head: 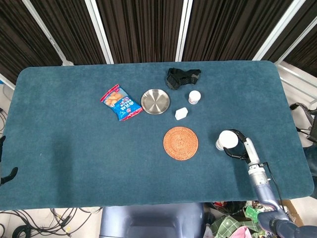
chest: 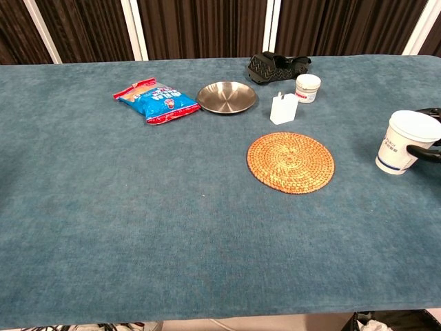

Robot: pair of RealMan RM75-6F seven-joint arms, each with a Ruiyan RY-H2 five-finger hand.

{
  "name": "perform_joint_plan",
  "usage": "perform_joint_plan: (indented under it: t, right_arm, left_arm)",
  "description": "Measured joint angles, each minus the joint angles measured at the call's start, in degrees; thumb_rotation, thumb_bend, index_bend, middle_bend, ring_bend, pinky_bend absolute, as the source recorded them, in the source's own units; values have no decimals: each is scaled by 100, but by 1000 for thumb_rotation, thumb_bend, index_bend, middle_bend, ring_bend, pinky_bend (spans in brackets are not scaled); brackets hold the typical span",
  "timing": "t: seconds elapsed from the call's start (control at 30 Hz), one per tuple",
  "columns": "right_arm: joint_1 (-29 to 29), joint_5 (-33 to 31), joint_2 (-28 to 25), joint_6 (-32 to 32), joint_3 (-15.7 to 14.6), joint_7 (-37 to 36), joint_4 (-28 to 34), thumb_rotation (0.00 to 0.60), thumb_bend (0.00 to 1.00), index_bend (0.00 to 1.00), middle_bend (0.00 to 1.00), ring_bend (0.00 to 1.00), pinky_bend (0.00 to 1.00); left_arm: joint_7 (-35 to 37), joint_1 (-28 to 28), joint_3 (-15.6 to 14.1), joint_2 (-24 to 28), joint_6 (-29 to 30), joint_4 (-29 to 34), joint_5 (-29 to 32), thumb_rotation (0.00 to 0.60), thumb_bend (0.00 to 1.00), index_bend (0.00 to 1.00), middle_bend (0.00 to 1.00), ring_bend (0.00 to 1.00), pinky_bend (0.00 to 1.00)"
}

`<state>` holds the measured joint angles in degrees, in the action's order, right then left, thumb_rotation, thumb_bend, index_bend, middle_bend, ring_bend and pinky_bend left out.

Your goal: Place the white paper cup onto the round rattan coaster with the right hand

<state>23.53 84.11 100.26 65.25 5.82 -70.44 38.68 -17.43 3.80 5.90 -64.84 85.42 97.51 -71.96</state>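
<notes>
The white paper cup (head: 228, 139) (chest: 405, 141) stands upright on the blue table cloth at the right, a short way right of the round rattan coaster (head: 181, 143) (chest: 291, 162). My right hand (head: 243, 148) (chest: 428, 149) reaches in from the near right, and its dark fingers curl around the cup's side. The coaster lies flat with nothing on it. Of my left hand, only dark tips (head: 10, 173) show at the left edge of the head view, off the table.
Behind the coaster stand a small white block (head: 181, 113), a white jar (head: 194, 97), a steel dish (head: 155, 101), a black tape dispenser (head: 182, 78) and a blue snack bag (head: 121, 102). The table's right edge (head: 297, 134) is well away from the cup.
</notes>
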Motion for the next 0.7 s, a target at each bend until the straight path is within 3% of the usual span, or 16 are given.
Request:
perform_joint_plan:
  t: [0.7]
  right_arm:
    - [19, -3, 48, -5, 12, 38, -13, 600, 225, 291, 306, 315, 182]
  left_arm:
    - [-5, 2, 0, 11, -14, 19, 30, 600, 241, 31, 42, 0, 0]
